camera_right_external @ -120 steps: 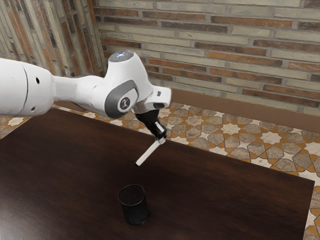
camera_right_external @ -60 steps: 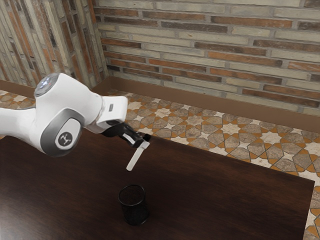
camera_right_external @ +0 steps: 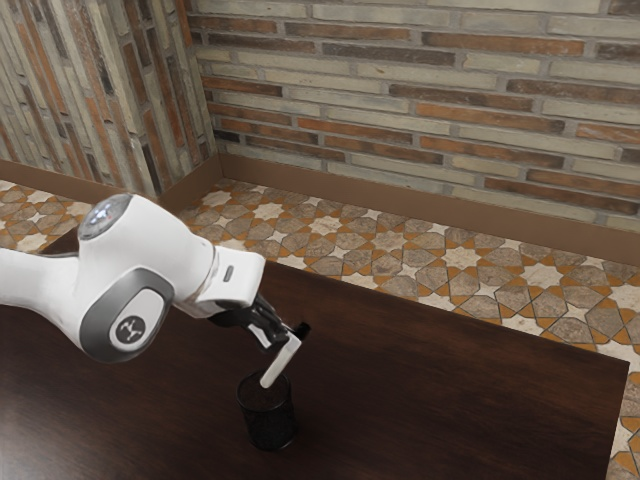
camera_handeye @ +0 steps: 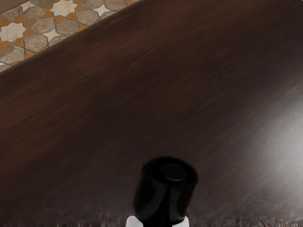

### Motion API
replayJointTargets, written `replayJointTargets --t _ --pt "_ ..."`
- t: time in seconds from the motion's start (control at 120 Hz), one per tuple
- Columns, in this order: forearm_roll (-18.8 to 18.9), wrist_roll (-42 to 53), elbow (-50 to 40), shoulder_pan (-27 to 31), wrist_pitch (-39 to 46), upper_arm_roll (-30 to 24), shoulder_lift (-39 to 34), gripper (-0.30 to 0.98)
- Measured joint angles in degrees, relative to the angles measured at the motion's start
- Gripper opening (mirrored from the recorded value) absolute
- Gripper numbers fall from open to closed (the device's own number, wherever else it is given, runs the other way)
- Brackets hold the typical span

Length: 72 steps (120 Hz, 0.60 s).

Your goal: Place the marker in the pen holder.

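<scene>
My gripper [camera_right_external: 284,345] is shut on the marker [camera_right_external: 279,365] near its black end. The white body of the marker slants down, and its lower tip overlaps the mouth of the black mesh pen holder [camera_right_external: 269,422]; whether it is inside or just above, I cannot tell. The pen holder stands upright on the table. In the wrist view, the black end of the marker [camera_handeye: 164,196] points up toward the camera, with white fingertips of my gripper [camera_handeye: 158,221] on both sides of it.
The dark wooden table [camera_right_external: 440,400] extends to the exterior view's right beyond the pen holder. Behind its far edge lie a patterned tile floor [camera_right_external: 400,250] and a brick wall [camera_right_external: 420,110].
The arm first swung toward the exterior view's left, then my gripper came down with the marker. The marker's tip moved from above the table to the pen holder's mouth. The pen holder stayed put.
</scene>
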Motion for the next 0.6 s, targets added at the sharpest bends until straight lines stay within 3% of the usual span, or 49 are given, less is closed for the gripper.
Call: replayJointTargets --t 0.267,0.417,0.5,0.567,0.6 --pt "-0.2 1.4 -3.1 0.6 1.2 0.0 -0.2 -0.10" --pt "-0.1 1.9 -1.9 0.7 0.6 0.0 -0.1 0.23" --pt "1.4 2.1 13.1 5.0 -4.8 -0.2 4.8 0.37" --pt "2.3 2.0 35.1 14.3 -15.3 -0.8 15.9 0.45" --pt "2.5 1.8 45.9 21.7 -21.9 -3.8 21.6 0.48"
